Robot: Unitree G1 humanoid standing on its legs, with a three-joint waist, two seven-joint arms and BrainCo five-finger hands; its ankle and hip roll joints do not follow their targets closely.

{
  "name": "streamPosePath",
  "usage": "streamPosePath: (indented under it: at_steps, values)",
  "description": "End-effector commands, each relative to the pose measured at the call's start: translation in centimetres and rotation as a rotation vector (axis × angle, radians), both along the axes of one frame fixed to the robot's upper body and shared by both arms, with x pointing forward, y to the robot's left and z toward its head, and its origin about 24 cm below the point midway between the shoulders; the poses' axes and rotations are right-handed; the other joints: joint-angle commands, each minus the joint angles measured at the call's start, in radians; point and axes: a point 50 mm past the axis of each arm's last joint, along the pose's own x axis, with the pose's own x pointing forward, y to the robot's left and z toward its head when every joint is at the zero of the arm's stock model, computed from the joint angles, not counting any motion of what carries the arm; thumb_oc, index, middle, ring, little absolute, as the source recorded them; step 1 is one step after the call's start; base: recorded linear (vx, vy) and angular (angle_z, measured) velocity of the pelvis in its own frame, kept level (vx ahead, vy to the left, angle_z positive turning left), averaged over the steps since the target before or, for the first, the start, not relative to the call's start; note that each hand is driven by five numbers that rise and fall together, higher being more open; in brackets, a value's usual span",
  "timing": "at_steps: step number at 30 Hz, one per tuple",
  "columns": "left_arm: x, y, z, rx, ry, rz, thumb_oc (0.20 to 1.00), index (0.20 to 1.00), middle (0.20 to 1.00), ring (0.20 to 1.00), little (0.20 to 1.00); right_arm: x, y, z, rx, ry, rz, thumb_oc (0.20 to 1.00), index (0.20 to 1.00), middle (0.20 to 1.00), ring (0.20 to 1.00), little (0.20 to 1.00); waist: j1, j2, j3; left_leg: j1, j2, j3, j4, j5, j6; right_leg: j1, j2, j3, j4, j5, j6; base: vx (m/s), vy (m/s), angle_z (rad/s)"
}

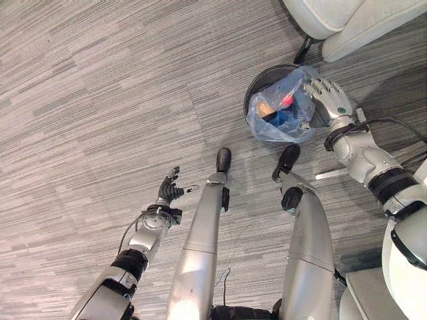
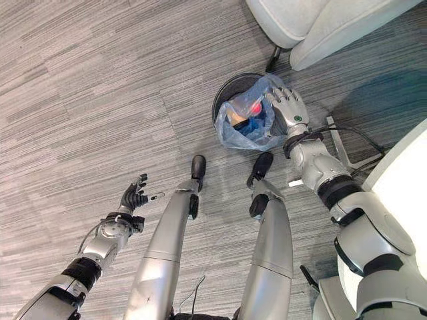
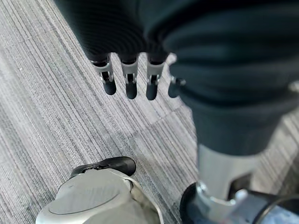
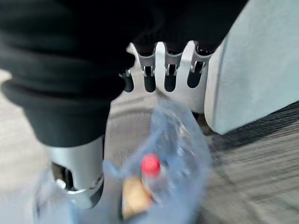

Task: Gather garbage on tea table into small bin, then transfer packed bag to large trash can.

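Right hand point(image 1: 328, 94) over bagged small bin point(image 1: 263, 79), fingers spread and holding nothing.

Head views: blue plastic bag point(image 1: 283, 107) in the black bin on grey carpet point(image 1: 100, 87), red-capped bottle point(image 2: 254, 109) inside, pale sofa point(image 1: 347, 23) just beyond; left hand point(image 1: 169, 189) well apart, low over carpet.
Left wrist: fingers point(image 3: 131, 84) relaxed, empty.
Right wrist: fingers point(image 4: 170, 74) straight above bag, bottle cap visible.

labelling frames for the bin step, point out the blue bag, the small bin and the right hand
blue bag point(image 1: 283, 120), left eye view, on its crinkled plastic side
small bin point(image 1: 263, 78), left eye view, on its dark rim
right hand point(image 1: 331, 95), left eye view, on the back of the hand
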Motion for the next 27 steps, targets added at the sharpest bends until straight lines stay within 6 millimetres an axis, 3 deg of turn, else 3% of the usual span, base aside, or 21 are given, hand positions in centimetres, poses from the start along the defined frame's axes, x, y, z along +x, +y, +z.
streamPosePath:
  at_steps: [1,10,11,12,21,27]
  values:
    - [-1.1,1.2,-0.8,0.047,0.006,0.017,1.000,1.000,1.000,1.000,1.000,0.2,-1.0,-1.5,-0.079,0.067,-0.070,1.000,1.000,1.000,1.000,1.000,0.029,0.028,-0.054,-0.018,0.022,-0.020,-0.044,-0.016,-0.033,0.033,0.004,0.061,0.004,-0.134,0.087,0.00,0.000,0.00]
    - [-0.6,1.0,0.3,0.029,-0.038,0.007,1.000,1.000,1.000,1.000,1.000,1.0,-1.3,-2.2,-0.107,0.124,-0.161,1.000,1.000,1.000,1.000,1.000,0.046,0.064,-0.044,-0.098,0.009,-0.025,-0.018,-0.004,-0.031,-0.050,-0.007,0.066,0.064,-0.153,0.081,0.00,-0.008,0.02]
    - [-0.5,0.9,0.3,0.028,-0.036,0.005,1.000,1.000,1.000,1.000,1.000,1.1,-0.9,-2.6,-0.118,0.137,-0.156,0.598,0.598,0.598,0.598,0.598,0.047,0.066,-0.044,-0.111,0.005,-0.025,-0.007,-0.003,-0.031,-0.063,-0.007,0.067,0.076,-0.157,0.079,0.02,-0.041,0.18]
    - [-0.3,0.5,0.2,0.034,-0.031,-0.002,1.000,1.000,1.000,1.000,1.000,1.2,0.8,-3.4,-0.101,0.159,-0.111,0.200,0.200,0.200,0.200,0.200,0.046,0.067,-0.044,-0.122,0.003,-0.026,0.002,-0.004,-0.028,-0.080,-0.007,0.069,0.096,-0.163,0.074,0.02,-0.041,0.22]
    - [0.0,-0.2,0.3,0.037,-0.031,-0.013,1.000,1.000,1.000,1.000,1.000,0.9,2.5,-3.5,0.017,0.126,-0.035,0.200,0.200,0.200,0.200,0.200,0.040,0.059,-0.052,-0.106,0.008,-0.023,-0.022,0.001,-0.025,-0.065,0.006,0.070,0.077,-0.156,0.071,0.00,-0.004,0.03]
    - [0.1,0.0,0.5,0.029,-0.041,-0.007,1.000,1.000,1.000,1.000,1.000,0.4,3.0,-2.0,0.233,0.054,0.037,0.200,0.200,0.200,0.200,0.200,0.024,0.041,-0.058,-0.025,0.020,-0.022,-0.082,0.012,-0.031,0.011,0.014,0.059,0.014,-0.133,0.081,-0.03,-0.011,-0.04]
